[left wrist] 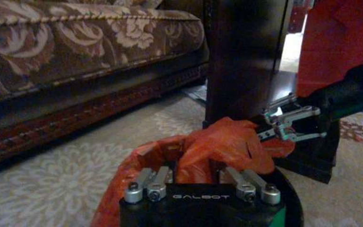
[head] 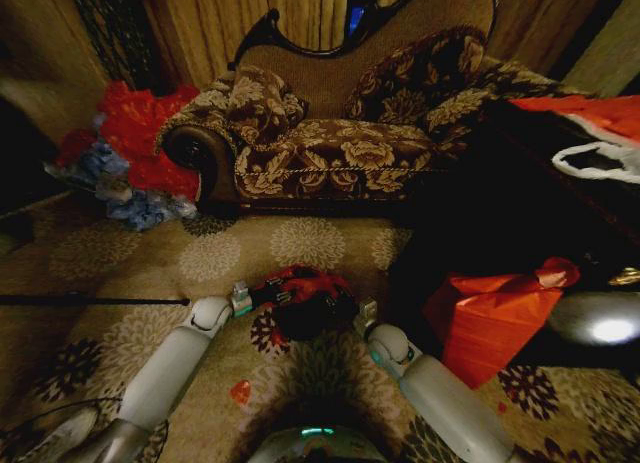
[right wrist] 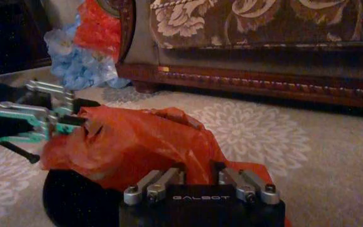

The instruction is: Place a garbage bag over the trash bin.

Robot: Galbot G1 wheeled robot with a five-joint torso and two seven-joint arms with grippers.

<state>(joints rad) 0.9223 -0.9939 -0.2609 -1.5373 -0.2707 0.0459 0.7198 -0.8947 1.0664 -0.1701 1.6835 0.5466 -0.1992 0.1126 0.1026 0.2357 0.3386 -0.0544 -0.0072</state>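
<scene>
I see the trash bin (head: 312,321) on the carpet (head: 200,263) in front of the sofa (head: 340,133), between my 2 arms. The garbage bag (head: 305,281) lies bunched over the bin's mouth. My left pincer (head: 272,295) is closing on the bag's edge at one side of the bin, and my right pincer (head: 352,313) is closing on the bag at the opposite side.

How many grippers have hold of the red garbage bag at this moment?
0. The left gripper is closing on the garbage bag on the bin's left side, and the right gripper is closing on it on the right side, both at the trash bin mouth on the carpet before the sofa.
</scene>
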